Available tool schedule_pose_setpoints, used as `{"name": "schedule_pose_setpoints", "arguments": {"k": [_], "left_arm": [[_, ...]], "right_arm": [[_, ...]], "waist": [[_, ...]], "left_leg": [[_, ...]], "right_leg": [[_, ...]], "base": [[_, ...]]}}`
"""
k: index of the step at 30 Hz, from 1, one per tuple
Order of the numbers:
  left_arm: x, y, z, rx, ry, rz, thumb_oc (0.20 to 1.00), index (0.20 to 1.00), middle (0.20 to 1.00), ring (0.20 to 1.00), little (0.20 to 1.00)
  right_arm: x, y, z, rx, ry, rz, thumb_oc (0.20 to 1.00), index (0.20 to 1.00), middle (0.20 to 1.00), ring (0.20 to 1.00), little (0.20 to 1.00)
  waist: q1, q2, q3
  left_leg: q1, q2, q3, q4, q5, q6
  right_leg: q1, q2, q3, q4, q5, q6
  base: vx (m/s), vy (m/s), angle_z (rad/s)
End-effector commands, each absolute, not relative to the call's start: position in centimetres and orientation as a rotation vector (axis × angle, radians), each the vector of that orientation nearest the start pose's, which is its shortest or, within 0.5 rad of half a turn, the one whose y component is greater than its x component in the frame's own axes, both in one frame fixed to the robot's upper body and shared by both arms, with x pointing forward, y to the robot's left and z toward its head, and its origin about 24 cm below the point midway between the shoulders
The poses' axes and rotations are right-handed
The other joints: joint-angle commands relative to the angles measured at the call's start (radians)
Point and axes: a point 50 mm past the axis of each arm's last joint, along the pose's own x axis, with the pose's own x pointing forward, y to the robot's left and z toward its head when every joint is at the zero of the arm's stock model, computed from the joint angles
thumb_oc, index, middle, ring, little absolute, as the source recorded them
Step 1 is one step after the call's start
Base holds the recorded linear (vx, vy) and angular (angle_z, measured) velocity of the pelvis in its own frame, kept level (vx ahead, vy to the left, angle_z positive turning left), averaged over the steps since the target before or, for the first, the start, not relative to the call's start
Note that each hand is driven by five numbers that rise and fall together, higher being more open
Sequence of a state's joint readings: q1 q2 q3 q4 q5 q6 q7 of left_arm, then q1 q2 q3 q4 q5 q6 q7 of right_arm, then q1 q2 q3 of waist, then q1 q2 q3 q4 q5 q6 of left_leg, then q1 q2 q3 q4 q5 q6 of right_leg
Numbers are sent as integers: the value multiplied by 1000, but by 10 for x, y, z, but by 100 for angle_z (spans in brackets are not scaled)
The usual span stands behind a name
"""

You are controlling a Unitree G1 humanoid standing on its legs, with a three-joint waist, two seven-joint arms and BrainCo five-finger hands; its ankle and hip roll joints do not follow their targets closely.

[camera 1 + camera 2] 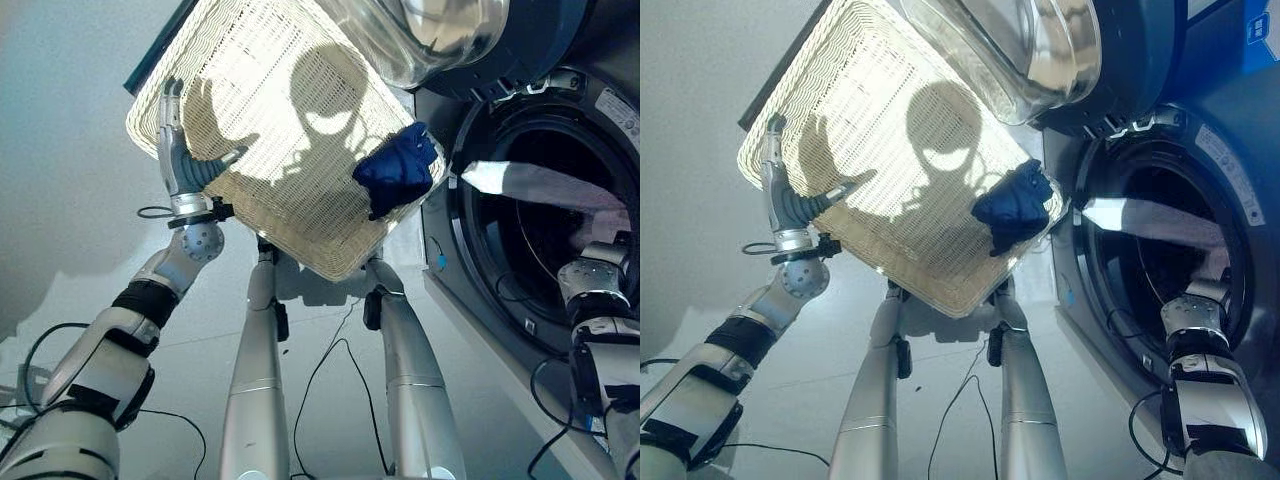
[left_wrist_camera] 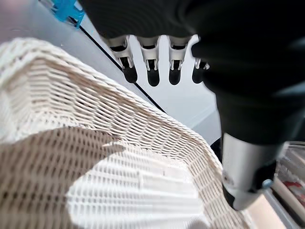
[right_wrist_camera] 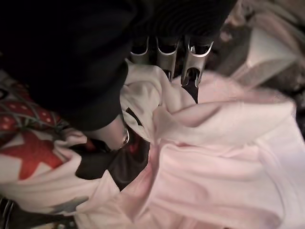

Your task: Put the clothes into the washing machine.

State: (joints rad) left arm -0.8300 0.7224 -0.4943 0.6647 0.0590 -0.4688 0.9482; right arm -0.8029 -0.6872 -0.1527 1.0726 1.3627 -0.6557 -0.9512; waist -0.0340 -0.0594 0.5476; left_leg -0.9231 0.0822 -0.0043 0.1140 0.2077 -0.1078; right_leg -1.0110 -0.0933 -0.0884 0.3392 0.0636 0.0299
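Woven and pale, the basket [image 1: 270, 130] sits on the left, tipped up so its inside faces the robot. The left hand [image 1: 178, 160] is at the basket's left rim. Its fingers [image 2: 152, 71] reach straight out past the rim and its thumb hovers above the weave, so it is open and neither steadies the basket nor grips it. At the basket's right corner lies a dark blue cloth [image 1: 398, 170], bunched up and close to the edge by the washing machine [image 1: 1250, 190]. To the right, the machine's round door [image 1: 440, 35] is swung wide open above the basket. A pale pink cloth [image 1: 540, 185] stretches across the mouth of the drum. The right hand [image 3: 162, 90] is inside the drum, with its fingers curled into that pink cloth, on top of other clothes with red and white patterns. So some clothes are in already, and the blue one is still in the basket. The pink cloth could stay hanging over the drum's edge if the hand lets go too soon. The basket could slip or tip, because the left hand is not closed on it, and then the blue cloth might drop to the floor [image 1: 60, 200].
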Motion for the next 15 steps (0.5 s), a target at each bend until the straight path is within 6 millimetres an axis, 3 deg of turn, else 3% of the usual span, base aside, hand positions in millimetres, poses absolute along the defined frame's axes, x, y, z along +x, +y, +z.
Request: {"name": "schedule_pose_setpoints", "arguments": {"k": [1,4,5,7,10,15], "left_arm": [[350,224,218,578,-911,515,1000,1000,1000,1000,1000],[352,217,221,603,-925,475,1000,1000,1000,1000,1000],[354,209,224,638,-938,421,1000,1000,1000,1000,1000],[355,196,228,706,-967,357,1000,1000,1000,1000,1000],[357,186,231,708,-975,281,1000,1000,1000,1000,1000],[362,159,241,754,-999,135,1000,1000,1000,1000,1000]], "right_arm": [[186,-493,231,795,-687,-1779,1000,1000,1000,1000,1000],[202,-496,211,689,-410,-1684,1000,1000,1000,1000,1000],[214,-492,196,622,-250,-1613,1000,1000,1000,1000,1000],[226,-484,183,511,-97,-1575,1000,1000,1000,1000,1000],[241,-475,178,289,67,-1513,1000,1000,1000,1000,1000],[272,-454,182,-238,279,-1384,1000,1000,1000,1000,1000]], "waist": [[-31,-42,-28],[-28,-36,-28],[-22,-32,-28],[-14,-27,-28],[-7,-20,-28],[0,1,-28]], "left_leg": [[8,-44,-16,123,-130,-7],[6,-51,-20,126,-128,-4],[4,-54,-21,128,-129,-1],[-3,-65,-28,132,-128,4],[-9,-72,-30,136,-127,7],[-20,-75,-23,143,-129,13]], "right_leg": [[99,19,-42,-147,132,133],[97,17,-42,-147,135,131],[95,14,-45,-144,134,130],[89,10,-52,-143,139,130],[82,7,-59,-139,143,131],[68,0,-64,-127,140,135]], "base": [[49,0,4],[24,-12,6],[30,-42,7],[29,-60,8],[20,-38,10],[6,0,3]]}}
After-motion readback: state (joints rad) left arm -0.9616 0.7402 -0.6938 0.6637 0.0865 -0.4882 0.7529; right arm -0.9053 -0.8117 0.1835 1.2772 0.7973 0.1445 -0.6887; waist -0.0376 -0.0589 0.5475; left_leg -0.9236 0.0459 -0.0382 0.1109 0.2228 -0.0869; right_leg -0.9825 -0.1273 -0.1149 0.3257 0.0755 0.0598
